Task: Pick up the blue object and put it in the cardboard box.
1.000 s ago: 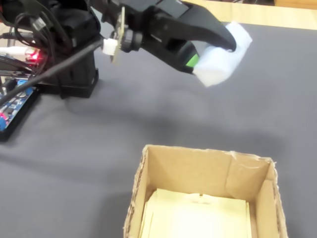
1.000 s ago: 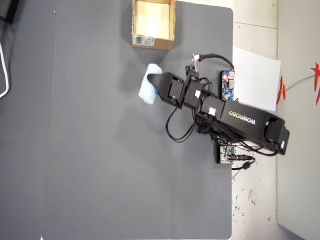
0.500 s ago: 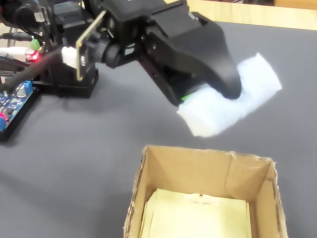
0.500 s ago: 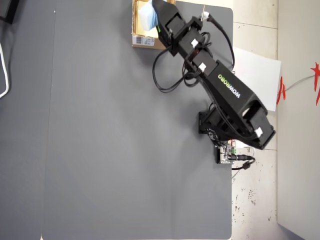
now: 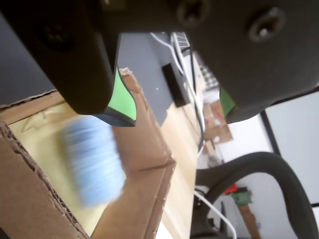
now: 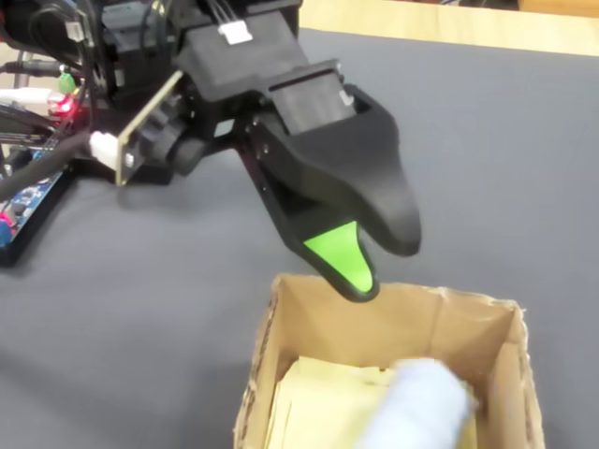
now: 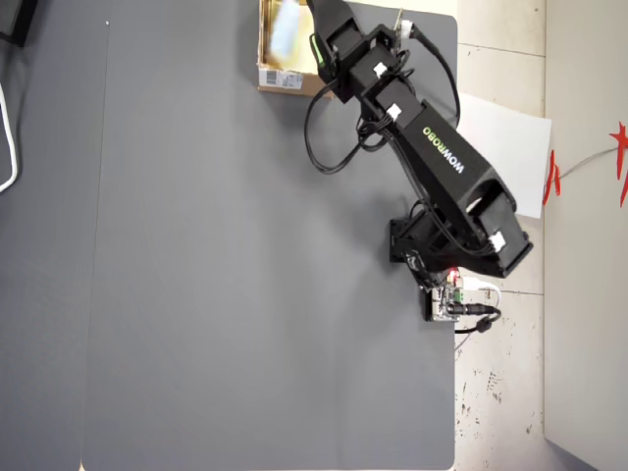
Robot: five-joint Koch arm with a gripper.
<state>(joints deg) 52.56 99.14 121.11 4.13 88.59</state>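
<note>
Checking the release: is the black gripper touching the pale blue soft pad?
Apart. The fixed view shows the gripper open above the cardboard box, with a clear gap down to the blurred pale blue pad inside.

Overhead view high above the whole mat; fixed and wrist views close on the cardboard box (image 6: 393, 365).

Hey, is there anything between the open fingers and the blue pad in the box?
No. In the fixed view, only open air separates the fingers from the blurred blue pad inside the cardboard box; the wrist view shows the same.
</note>
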